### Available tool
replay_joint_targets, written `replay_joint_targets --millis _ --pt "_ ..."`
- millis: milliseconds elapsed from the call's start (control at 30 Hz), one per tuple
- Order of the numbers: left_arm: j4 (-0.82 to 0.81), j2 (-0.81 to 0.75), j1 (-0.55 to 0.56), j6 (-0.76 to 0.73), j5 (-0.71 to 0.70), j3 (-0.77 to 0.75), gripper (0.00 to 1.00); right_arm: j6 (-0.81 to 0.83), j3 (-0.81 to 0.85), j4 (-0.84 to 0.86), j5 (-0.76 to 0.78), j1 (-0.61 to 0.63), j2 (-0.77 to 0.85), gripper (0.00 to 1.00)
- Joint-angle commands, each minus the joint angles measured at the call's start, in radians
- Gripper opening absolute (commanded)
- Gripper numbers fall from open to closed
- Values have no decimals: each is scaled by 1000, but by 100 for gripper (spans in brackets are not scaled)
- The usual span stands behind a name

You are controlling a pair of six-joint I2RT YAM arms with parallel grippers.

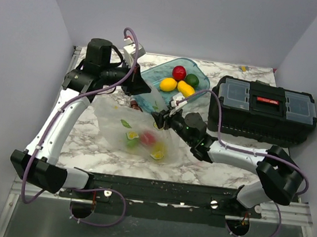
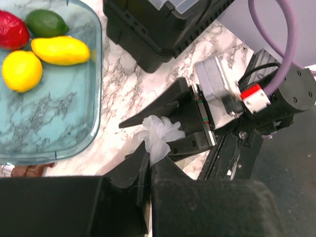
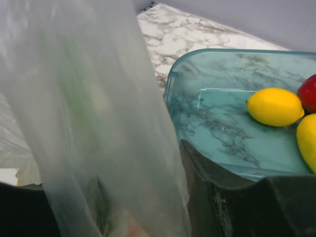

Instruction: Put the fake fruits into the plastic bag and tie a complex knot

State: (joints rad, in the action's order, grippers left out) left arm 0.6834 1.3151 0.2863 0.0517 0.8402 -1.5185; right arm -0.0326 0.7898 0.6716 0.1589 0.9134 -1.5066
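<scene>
While four fake fruits (image 1: 169, 84) sit in the far-edge tub (image 2: 49, 113), left gripper (image 2: 149, 168) pinches the plastic bag and right gripper (image 1: 159, 118) is closing on it.

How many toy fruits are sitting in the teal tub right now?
4: a red one at the far edge, a green one right of it, a round lemon in front, a longer yellow one beside it. The plastic bag may hide more.

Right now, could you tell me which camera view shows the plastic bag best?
The top external view: it shows the whole plastic bag, outline and prints. The left wrist shows only a bunched tuft of its film; the right wrist, a blurred sheet.
</scene>
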Motion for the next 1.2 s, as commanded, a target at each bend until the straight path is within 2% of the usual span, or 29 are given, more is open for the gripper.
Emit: replay_joint_targets --millis 0,167,233,333,467,567,667,700,733,833,867,933,1033,1100,1167 --pt "-83 -1 -51 27 59 -17 0 48 -135 4 -74 9 -43 40" --pt "-106 19 -77 29 5 3 0 93 -176 30 -107 10 -76 11" --pt "-125 26 -96 42 -81 16 0 114 -191 42 -118 10 -73 4" --pt "-152 52 -152 77 -185 12 0 129 -208 29 -133 10 -59 1" --pt "-191 116 -255 162 -218 -26 0 140 -240 18 -152 11 -41 1" --pt "-207 156 -277 178 -166 -48 0 151 -247 19 -175 10 -32 1" --pt "-238 155 -272 174 -10 -49 0 150 -215 29 -198 9 -22 1" --pt "-227 150 -270 159 33 -58 4 152 -195 12 -204 9 -16 1" --pt "-210 140 -271 133 80 -68 14 152 -170 -1 -204 8 -10 1" --pt "-129 56 -277 -13 125 -61 74 130 -107 -39 -224 -6 -2 1" --pt "-124 11 -277 -62 129 -34 84 123 -91 -45 -232 -9 0 1" --pt "-111 -80 -304 -181 139 22 91 113 -68 -65 -263 -16 3 1" --pt "-20 -193 -291 -411 204 85 95 112 -51 -81 -309 -23 -2 1" --pt "106 -224 -226 -593 157 97 95 118 -40 -93 -341 -31 -8 1" --pt "172 -239 -156 -713 71 131 95 131 -25 -111 -380 -43 -13 1"
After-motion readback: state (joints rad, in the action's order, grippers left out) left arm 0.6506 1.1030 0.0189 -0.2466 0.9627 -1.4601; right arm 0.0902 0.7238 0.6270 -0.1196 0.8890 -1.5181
